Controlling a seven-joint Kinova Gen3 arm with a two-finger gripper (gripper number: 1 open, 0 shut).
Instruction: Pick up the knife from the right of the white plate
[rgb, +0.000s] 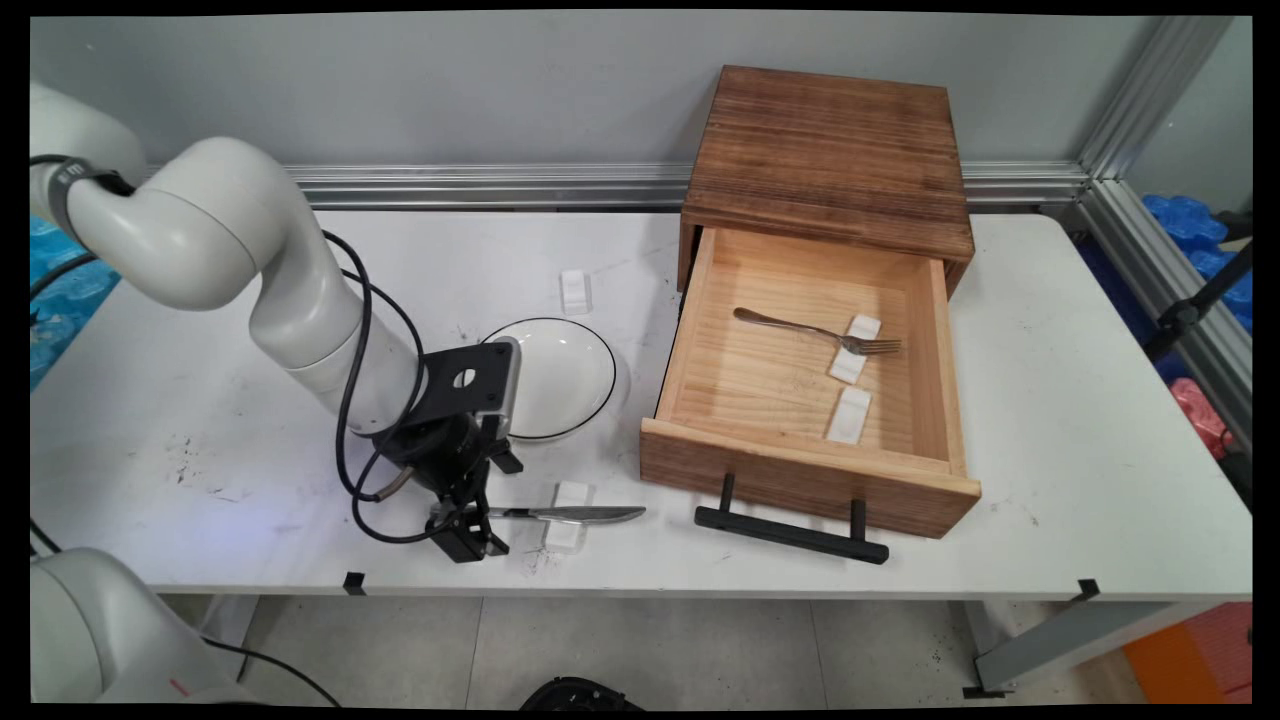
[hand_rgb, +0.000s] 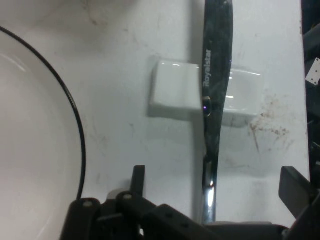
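A white robot arm reaches down to the near edge of a white table (rgb: 1050, 480), its black gripper (rgb: 468, 528) lowered over the handle end of a table knife (rgb: 570, 514). The knife lies flat along the table's front edge, its blade pointing toward the picture's right and its middle resting across a small white block (rgb: 567, 497). In the hand view the knife (hand_rgb: 216, 100) runs straight up from the gripper (hand_rgb: 215, 200), the handle passing between the two fingers, which stand spread wide apart, one finger (hand_rgb: 137, 180) well to the left of the handle and the other at the far right, neither touching the metal. The same view shows the white block (hand_rgb: 175, 92) under the blade and the black-rimmed edge of a white plate (hand_rgb: 35, 150) at left. In the main view that plate (rgb: 560, 375) sits just behind the gripper, partly hidden by the wrist. A second small white block (rgb: 575, 290) lies farther back on the table. To the right stands a wooden box (rgb: 830, 150) with its drawer (rgb: 800, 470) pulled open, a black handle (rgb: 790, 530) on its front. Inside the drawer a fork (rgb: 815, 330) rests with its neck across one white block (rgb: 855, 348), tines toward the right, and another white block (rgb: 848, 415) lies bare just in front of it.
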